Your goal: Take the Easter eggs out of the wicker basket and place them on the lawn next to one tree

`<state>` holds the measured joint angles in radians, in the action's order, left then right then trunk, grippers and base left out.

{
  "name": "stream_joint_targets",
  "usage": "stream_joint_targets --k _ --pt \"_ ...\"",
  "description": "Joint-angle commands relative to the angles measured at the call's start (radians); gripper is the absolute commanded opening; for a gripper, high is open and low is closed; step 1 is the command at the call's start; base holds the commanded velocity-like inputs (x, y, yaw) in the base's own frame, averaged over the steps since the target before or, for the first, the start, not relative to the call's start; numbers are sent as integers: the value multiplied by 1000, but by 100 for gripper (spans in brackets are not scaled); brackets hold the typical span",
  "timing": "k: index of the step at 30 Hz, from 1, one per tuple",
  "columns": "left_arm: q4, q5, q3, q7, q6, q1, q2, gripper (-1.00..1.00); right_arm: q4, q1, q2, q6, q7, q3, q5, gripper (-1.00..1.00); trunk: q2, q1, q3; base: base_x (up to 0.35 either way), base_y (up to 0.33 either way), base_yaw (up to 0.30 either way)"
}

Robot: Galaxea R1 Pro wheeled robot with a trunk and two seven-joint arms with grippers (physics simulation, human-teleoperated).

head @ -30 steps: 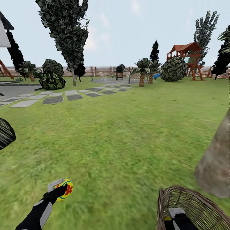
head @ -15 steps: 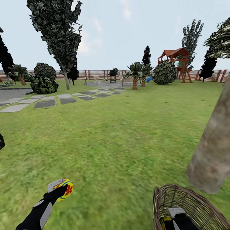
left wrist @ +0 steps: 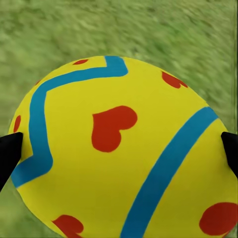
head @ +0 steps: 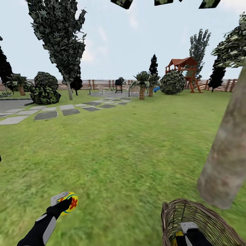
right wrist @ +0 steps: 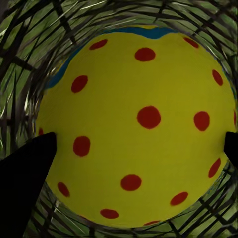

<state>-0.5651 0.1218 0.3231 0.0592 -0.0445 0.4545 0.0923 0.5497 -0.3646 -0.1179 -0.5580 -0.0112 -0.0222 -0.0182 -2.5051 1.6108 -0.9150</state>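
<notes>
Left gripper (head: 66,202) grips 1 egg (left wrist: 124,148) — above lawn (head: 130,153).

wicker basket (head: 191,213) just before tree (head: 225,157), paving slabs (head: 51,112) far left

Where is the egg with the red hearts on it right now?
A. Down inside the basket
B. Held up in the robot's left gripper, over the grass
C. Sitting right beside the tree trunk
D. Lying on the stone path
B: the left gripper is shut on the heart egg, with only lawn under it, away from the wicker basket and the tree.
</notes>
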Motion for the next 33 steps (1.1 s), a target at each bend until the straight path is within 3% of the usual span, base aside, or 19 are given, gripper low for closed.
stream_joint_targets --k 1,8,23,27,33 --pt "-1 10 3 7 -5 0 0 -100 1 0 0 -6 -1 -2 -2 -100 0 -1 3 0 0 -279" --pt "2 10 1 8 -5 0 0 -100 1 0 1 -6 -1 -2 -2 -100 2 -4 30 -100 -76 -249" --pt "4 10 4 11 -5 0 0 -100 1 0 18 -5 -2 -2 -2 -100 5 -11 88 -7 -7 -6" --pt "4 10 4 11 -5 0 0 -100 1 0 17 -5 -3 -2 -2 -100 30 -24 101 0 0 0" --pt "3 10 2 13 -6 0 0 -100 -53 0 16 62 -4 1 -2 -100 72 -47 120 0 0 0"
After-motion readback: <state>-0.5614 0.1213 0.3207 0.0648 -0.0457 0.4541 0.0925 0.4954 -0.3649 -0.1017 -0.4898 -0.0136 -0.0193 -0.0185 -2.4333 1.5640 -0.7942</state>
